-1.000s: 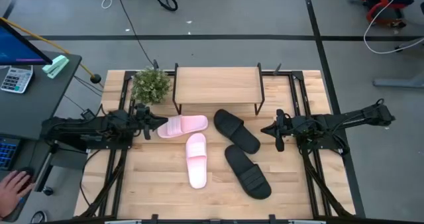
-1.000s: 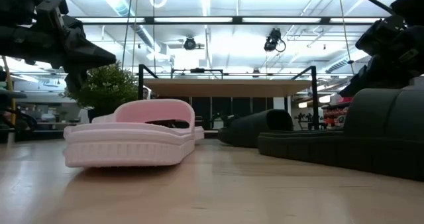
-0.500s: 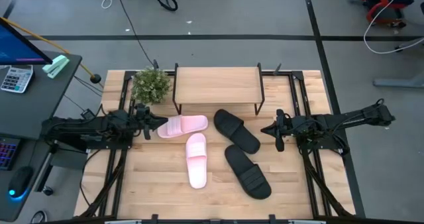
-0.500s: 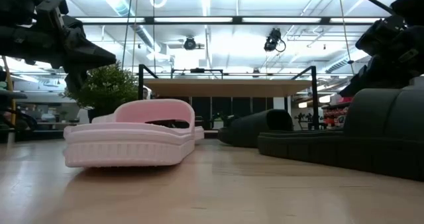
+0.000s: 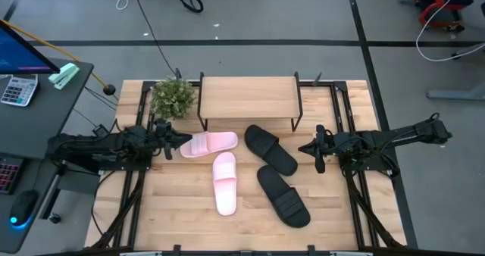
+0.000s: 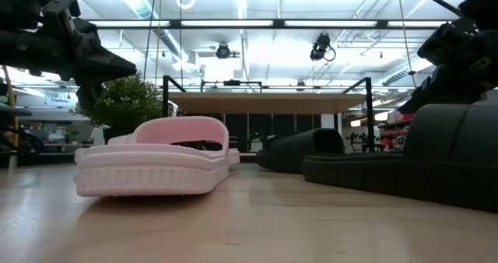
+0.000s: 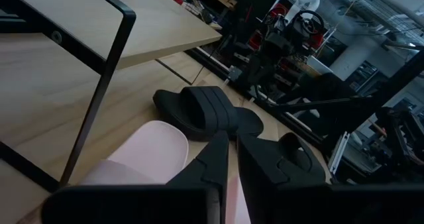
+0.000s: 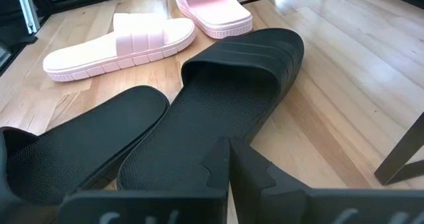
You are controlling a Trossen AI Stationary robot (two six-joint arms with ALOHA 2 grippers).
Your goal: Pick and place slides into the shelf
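Pale wood table (image 5: pixel 159 210) is bare along its near edge; four slides (image 5: pixel 226 182) lie before the shelf (image 5: pixel 248 97). Left pincer (image 5: pixel 180 140) nearly pressed together, right pincer (image 5: pixel 305 147) pressed together, both empty.

Cut off at the edges

In the low view, the matte black slide sandal (image 6: pixel 436 158) runs past the right edge; both arms are cropped above.

Grey concrete floor (image 5: pixel 250 21) ran around the slatted pale wooden tabletop (image 5: pixel 174 210), crossed by dark tape lines (image 5: pixel 227 42). A dark desk (image 5: pixel 38 104) stood to one side with a white calculator (image 5: pixel 17 89) and blue monitor (image 5: pixel 19 48). Black coiled cable (image 5: pixel 191 0) lay on the floor. Overhead, bright strip ceiling lights (image 6: pixel 257 53) and black steel beams (image 6: pixel 257 23).
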